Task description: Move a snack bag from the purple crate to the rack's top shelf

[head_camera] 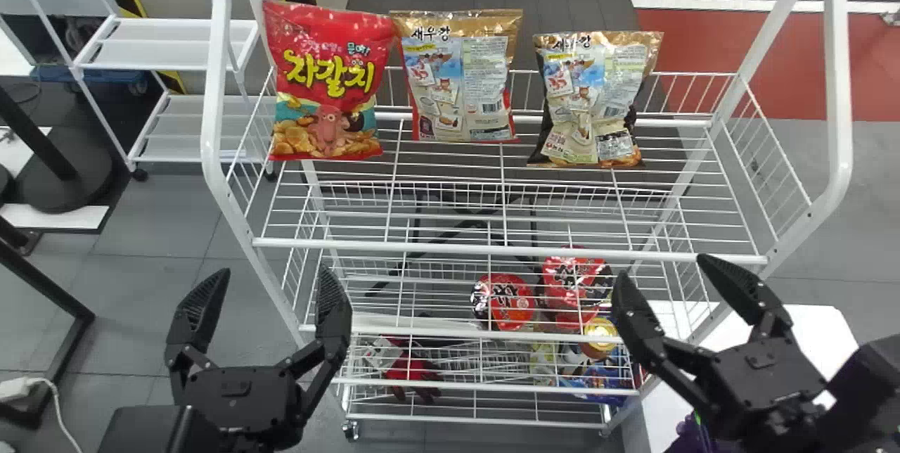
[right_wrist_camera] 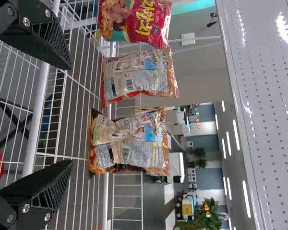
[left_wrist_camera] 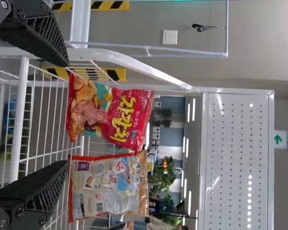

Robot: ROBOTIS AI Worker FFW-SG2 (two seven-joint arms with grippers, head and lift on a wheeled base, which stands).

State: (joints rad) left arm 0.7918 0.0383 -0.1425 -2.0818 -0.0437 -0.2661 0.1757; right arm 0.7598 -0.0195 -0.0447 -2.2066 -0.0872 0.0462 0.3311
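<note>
Head cam: high, facing fwd/down on rack (head_camera: 841,87). L/R wrist cams: nearer, turned sideways, both catching top shelf (head_camera: 510,251).

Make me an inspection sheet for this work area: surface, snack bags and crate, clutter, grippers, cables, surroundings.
Surface: white wire shelf, the highest in the head view, with a gap at its right end.
Job's things: red bag, middle bag and right bag upright along the shelf's back; a purple edge under the right arm, probably the crate.
Clutter: red-lidded tubs and a yellow-lidded tub lower in the rack.
Grippers: left gripper and right gripper both open and empty, before the rack.
Cables: white cord at the lower left, away from the rack.
Surroundings: second white rack behind left; white table at right.
</note>
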